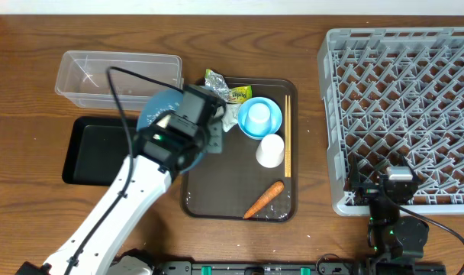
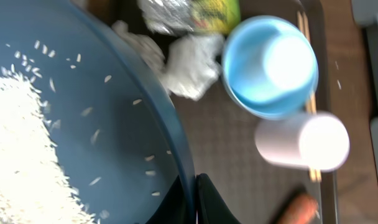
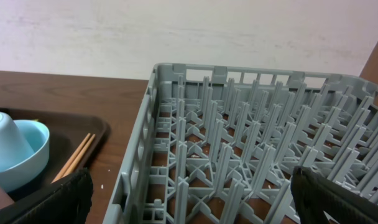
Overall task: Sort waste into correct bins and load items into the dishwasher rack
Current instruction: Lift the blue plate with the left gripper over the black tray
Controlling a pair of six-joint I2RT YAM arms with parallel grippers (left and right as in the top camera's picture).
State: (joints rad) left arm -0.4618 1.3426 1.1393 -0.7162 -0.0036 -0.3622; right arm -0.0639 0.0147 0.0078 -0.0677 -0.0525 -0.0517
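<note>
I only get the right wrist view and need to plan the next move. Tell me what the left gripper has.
Observer: The left gripper is shut on the rim of the blue dish, which carries white rice.
Operator: Give me the dish's position.
Observer: From overhead it overlaps the clear tub's corner and the brown tray's left edge.
Operator: Name any waste I can't see.
Observer: An orange carrot lies near the tray's front edge, on the robot's side.
</note>
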